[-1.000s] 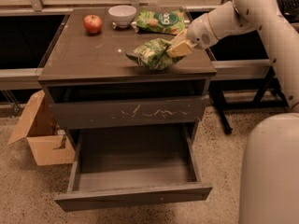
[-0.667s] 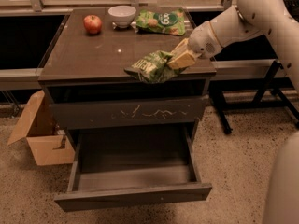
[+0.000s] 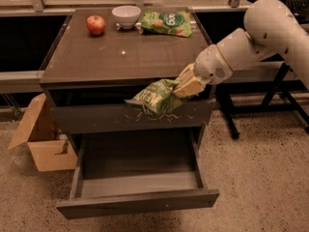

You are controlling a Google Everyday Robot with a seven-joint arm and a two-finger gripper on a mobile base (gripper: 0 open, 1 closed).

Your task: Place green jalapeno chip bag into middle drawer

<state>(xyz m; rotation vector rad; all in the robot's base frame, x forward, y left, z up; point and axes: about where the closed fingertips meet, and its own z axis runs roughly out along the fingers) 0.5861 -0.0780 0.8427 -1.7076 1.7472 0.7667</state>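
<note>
While the gripper (image 3: 181,88) pinched the right end of the chip bag (image 3: 155,97) between its tan fingers, the bag hung in the air just off the front edge of the table (image 3: 120,52). It covered part of the scratched upper drawer front (image 3: 91,118). Below it, the middle drawer (image 3: 137,205) stood pulled out. At the back of the table sat an apple (image 3: 96,24), a white bowl (image 3: 126,16) and a second green bag (image 3: 166,22). A cardboard box (image 3: 42,144) lay on the floor to the left.

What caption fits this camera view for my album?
Robot gripper holds a crinkled light-green chip bag above the open dark-grey drawer.
</note>
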